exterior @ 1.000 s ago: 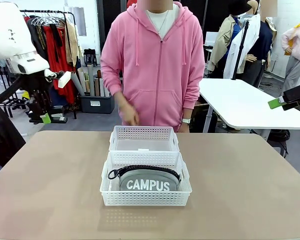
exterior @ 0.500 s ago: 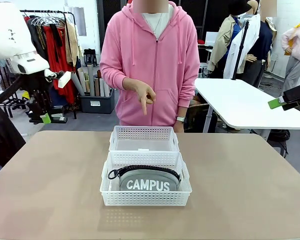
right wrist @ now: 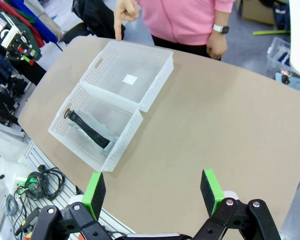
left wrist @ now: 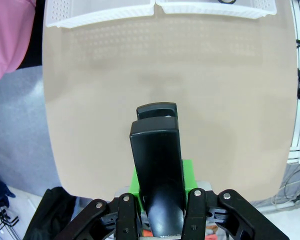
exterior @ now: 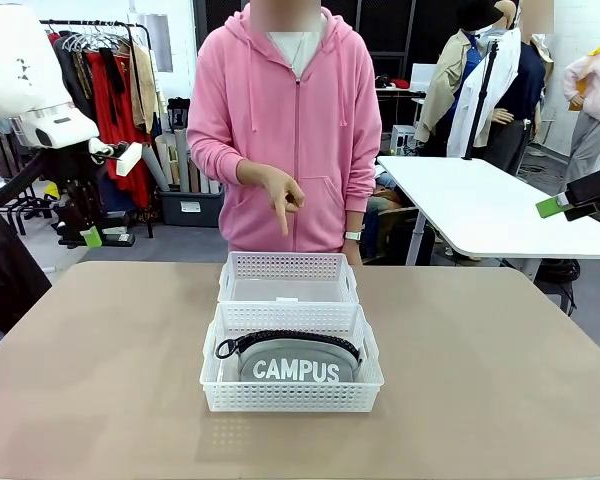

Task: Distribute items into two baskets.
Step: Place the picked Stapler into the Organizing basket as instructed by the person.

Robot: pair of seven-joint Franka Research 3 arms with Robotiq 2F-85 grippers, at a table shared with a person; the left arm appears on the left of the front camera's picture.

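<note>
**Front view first: pouch is in its basket, stapler waits in the left gripper**

Front view: two white baskets touch each other in the middle of the tabletop. The near basket (exterior: 291, 372) holds the grey pouch (exterior: 296, 361). The far basket (exterior: 288, 279), toward the person's edge, looks empty. The person's hand (exterior: 283, 192) points down above this far basket. The left arm hangs high over the left edge.

Left wrist view: the left gripper (left wrist: 158, 170) is closed tight on the black stapler (left wrist: 157, 165), which sticks out forward between the fingers, above bare tabletop. The edges of both baskets show along the top.

Right wrist view: the right gripper (right wrist: 153, 192) stands wide open and holds nothing, high above the near right part of the tabletop. The pointing finger is over the far basket (right wrist: 128, 79); the pouch (right wrist: 89, 129) lies in the other one.

I judge that the stapler belongs in the far basket. Because it sticks far out, its tip may strike the basket rim and push both baskets. A high release could let it bounce out, and the person's hand is near that path.
</note>
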